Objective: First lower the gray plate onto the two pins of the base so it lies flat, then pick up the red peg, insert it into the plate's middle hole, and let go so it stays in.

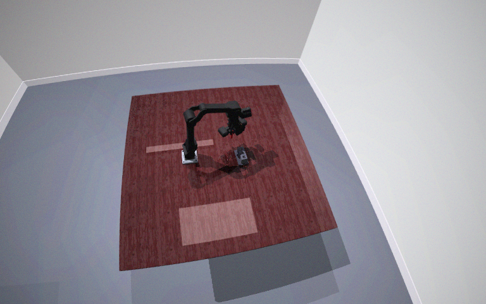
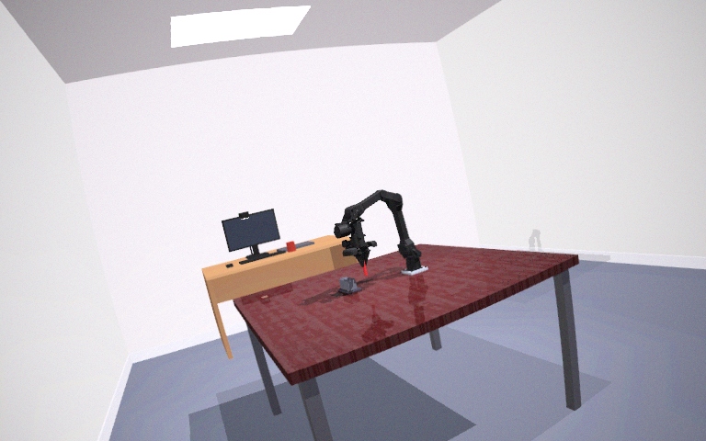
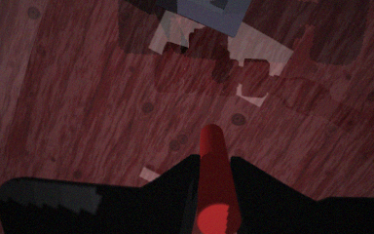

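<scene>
My gripper (image 1: 232, 132) (image 2: 364, 263) is shut on the red peg (image 2: 365, 269) (image 3: 212, 180). In the wrist view the peg runs between the two black fingers, its far end reaching past the fingertips. In the exterior view it points down, clear of the table and a little to the side of the gray block. The gray plate and base (image 1: 241, 156) (image 2: 347, 284) show as one small block on the table, with dark openings on top. Part of the block (image 3: 214, 19) shows at the wrist view's top edge. Its shadowed top and small size hide whether the plate lies fully flat.
The dark red table (image 1: 222, 186) (image 2: 442, 296) bears the arm's white mount (image 1: 189, 158) (image 2: 415, 270), away from the block. Arm shadows fall over and around the block. A separate wooden desk (image 2: 249, 280) with a monitor (image 2: 250, 230) and a red cup (image 2: 290, 246) stands behind the table.
</scene>
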